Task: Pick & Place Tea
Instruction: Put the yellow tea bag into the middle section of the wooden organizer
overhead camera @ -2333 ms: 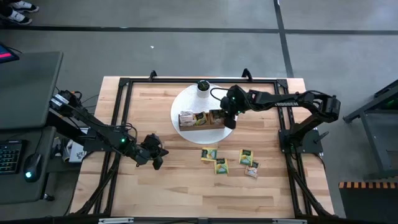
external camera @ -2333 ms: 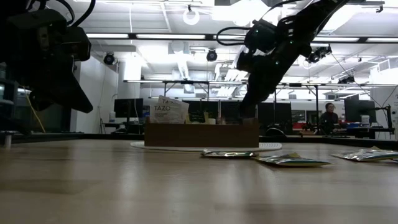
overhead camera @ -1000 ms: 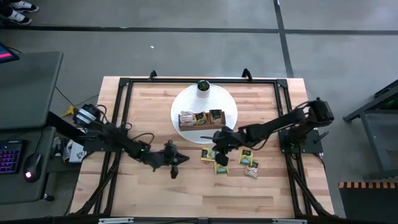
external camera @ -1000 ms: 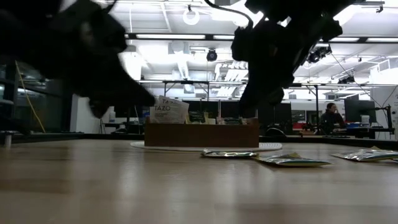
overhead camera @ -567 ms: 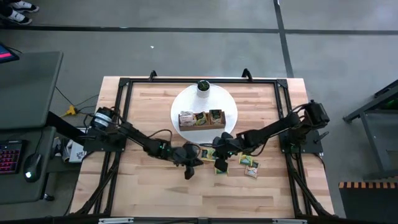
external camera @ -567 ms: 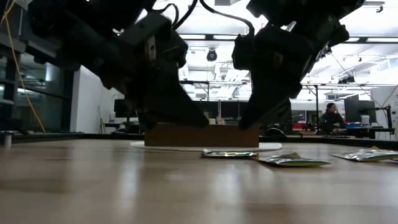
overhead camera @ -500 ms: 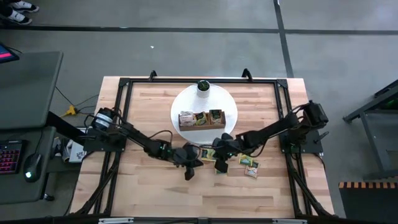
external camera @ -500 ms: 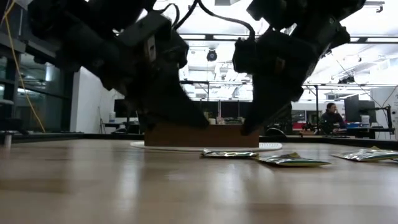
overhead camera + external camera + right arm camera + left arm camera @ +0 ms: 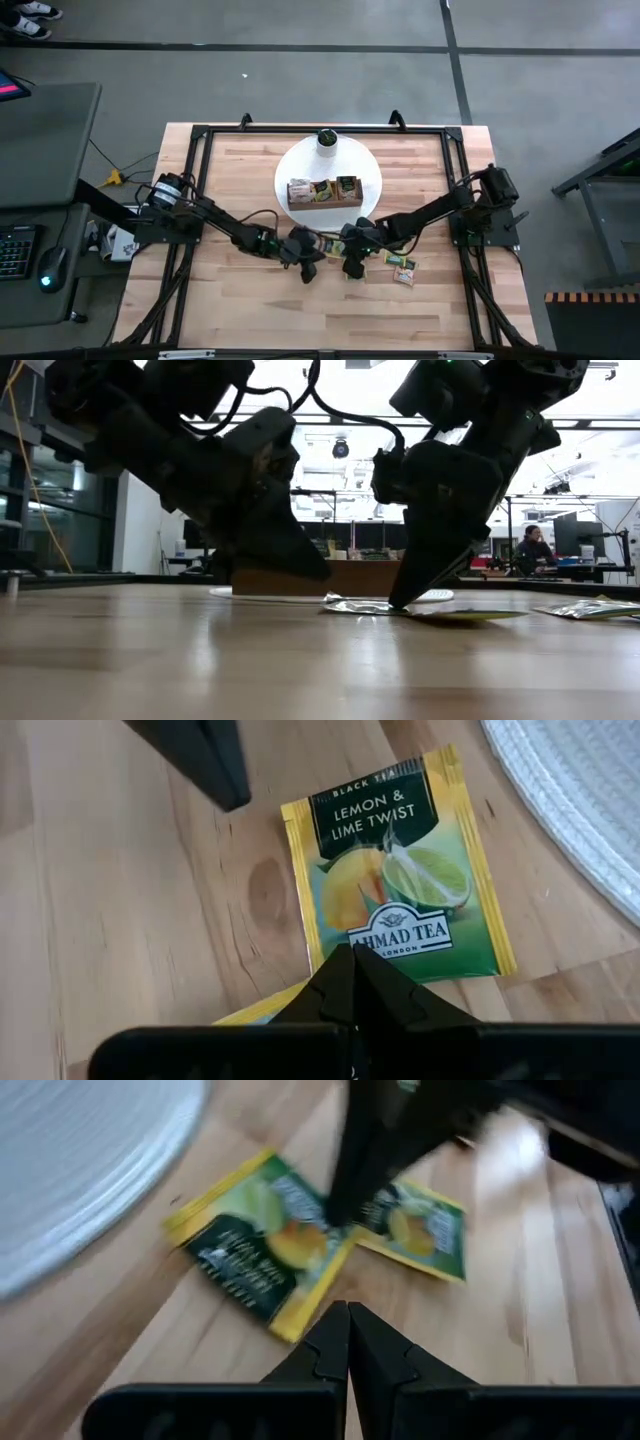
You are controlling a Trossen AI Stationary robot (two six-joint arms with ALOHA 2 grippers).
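A green and yellow tea sachet (image 9: 395, 870) lies flat on the wood by the white round mat's rim, also seen in the left wrist view (image 9: 262, 1250) and the low view (image 9: 360, 607). A second sachet (image 9: 420, 1230) lies beside it with one corner tucked under. My right gripper (image 9: 352, 260) is shut, its tips down on the first sachet. My left gripper (image 9: 305, 264) is shut and hovers just left of that sachet, clear of the table (image 9: 318, 572). Two more sachets (image 9: 400, 260) lie farther right. My right gripper presses its shut fingertips (image 9: 400, 600) on the sachet's edge (image 9: 385, 948), close to where the second sachet meets it. The fingers slant down from above and from the table's right. The sachet stays flat on the wood.
The brown wooden tray (image 9: 323, 200), with sachets standing in it, sits on the white round mat (image 9: 300, 165) beyond the grippers. A white cylinder with a dark top (image 9: 326, 140) stands at the mat's far edge. A black frame (image 9: 195, 180) rims the table. Bare wood lies toward the near edge.
My left gripper has swept toward the table's right and come in close beside the right gripper. My right gripper has dropped from above the table until its shut tips rest on the sachet. The sachets have not moved.
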